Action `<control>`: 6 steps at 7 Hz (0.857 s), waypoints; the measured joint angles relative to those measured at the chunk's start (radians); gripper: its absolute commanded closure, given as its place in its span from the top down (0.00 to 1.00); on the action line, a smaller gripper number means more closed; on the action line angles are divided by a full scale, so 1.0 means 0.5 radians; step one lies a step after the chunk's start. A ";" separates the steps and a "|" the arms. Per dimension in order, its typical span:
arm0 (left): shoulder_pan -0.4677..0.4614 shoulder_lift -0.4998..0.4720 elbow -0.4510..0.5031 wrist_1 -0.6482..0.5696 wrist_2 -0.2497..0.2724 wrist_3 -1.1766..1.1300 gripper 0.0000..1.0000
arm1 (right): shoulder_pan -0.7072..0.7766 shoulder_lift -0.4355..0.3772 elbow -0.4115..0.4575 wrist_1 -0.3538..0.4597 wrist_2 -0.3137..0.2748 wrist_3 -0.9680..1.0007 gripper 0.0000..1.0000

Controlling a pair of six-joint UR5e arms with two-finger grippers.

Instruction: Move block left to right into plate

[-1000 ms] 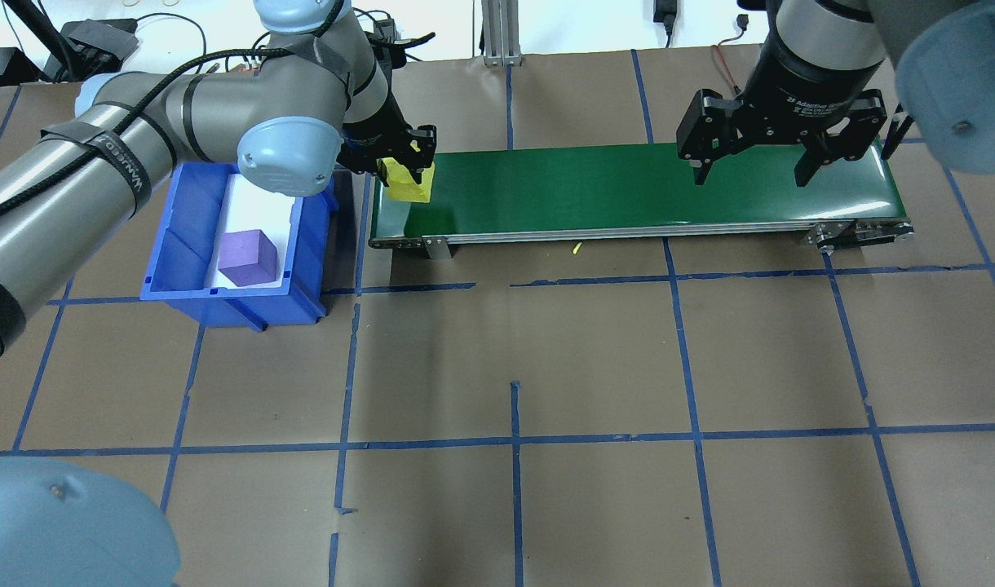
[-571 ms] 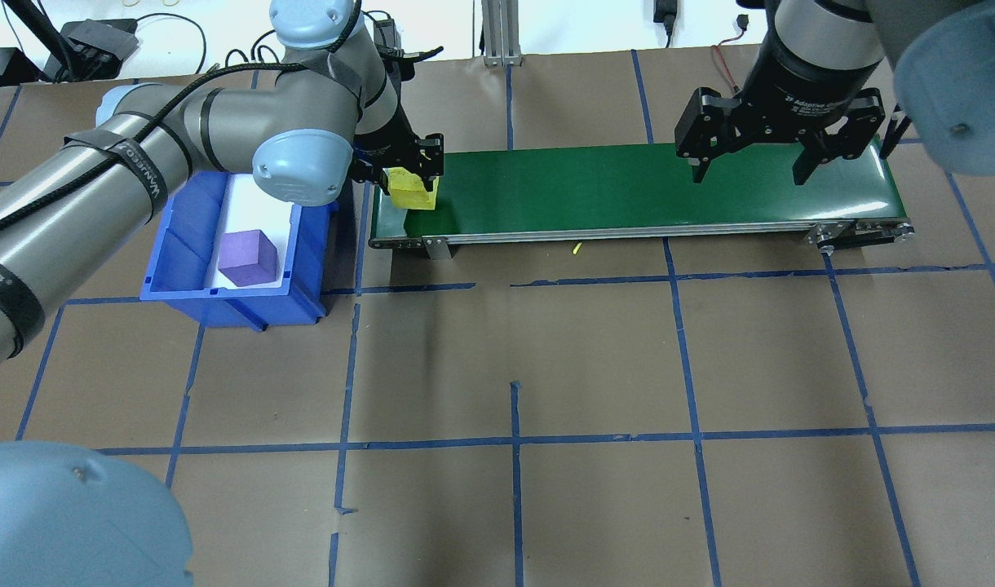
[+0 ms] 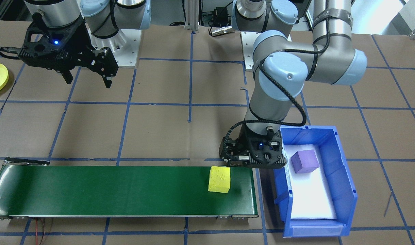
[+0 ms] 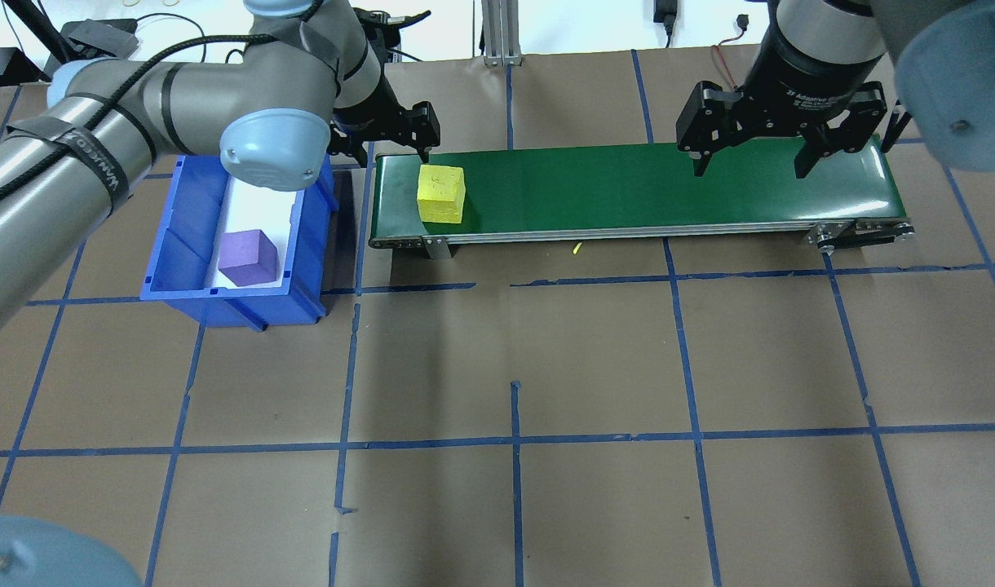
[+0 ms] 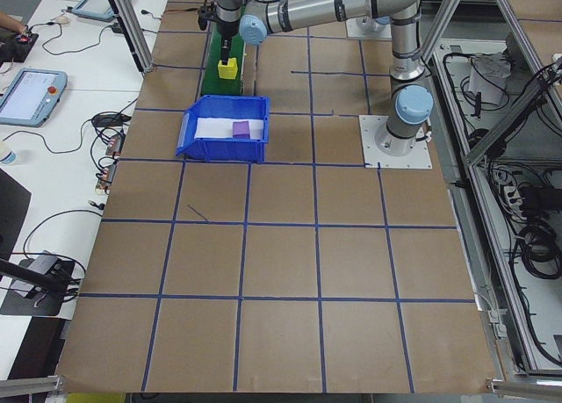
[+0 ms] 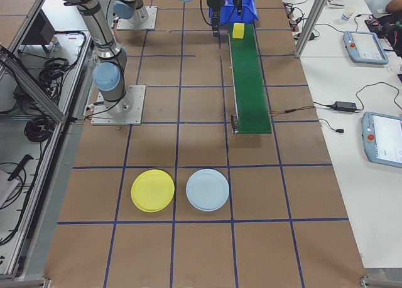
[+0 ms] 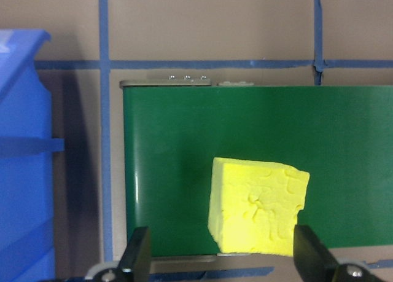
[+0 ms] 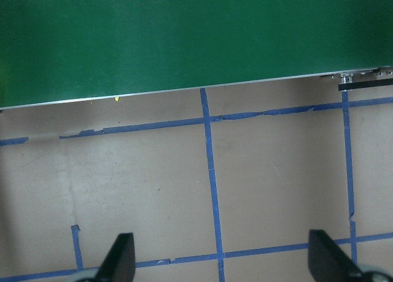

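Currently the left gripper (image 7: 221, 257) has its jaws spread wide and empty, just behind the yellow block (image 4: 441, 194), not touching it. Block sits upright on the green conveyor belt (image 4: 628, 191), near the end next to the blue bin (image 4: 179, 269); a purple block (image 4: 249, 257) lies in that bin. Right gripper (image 4: 750, 163), jaws wide and empty, hangs over the bare table beside the belt. Yellow plate (image 6: 152, 190) lies on the table beside a pale blue plate (image 6: 208, 189), well apart from the belt.

White lettering "WANJEED" on black strap (image 4: 99, 163) round the left arm (image 4: 81, 155), partial white print "Adaptive" on black collar (image 4: 824, 99) above the right gripper (image 4: 746, 169), rest unreadable
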 measured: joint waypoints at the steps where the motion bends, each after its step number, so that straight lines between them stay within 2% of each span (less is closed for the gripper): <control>1: 0.089 0.036 0.002 -0.055 0.077 0.063 0.97 | -0.001 0.038 0.013 -0.084 0.004 0.007 1.00; 2: 0.233 0.061 -0.011 -0.115 0.110 0.138 0.97 | -0.003 0.108 0.034 -0.150 0.004 0.023 1.00; 4: 0.513 0.067 -0.122 -0.192 0.080 0.239 0.97 | -0.007 0.274 0.071 -0.306 0.004 0.104 1.00; 6: 0.626 0.023 -0.254 -0.121 0.060 0.264 0.96 | -0.014 0.380 0.114 -0.446 -0.004 0.120 1.00</control>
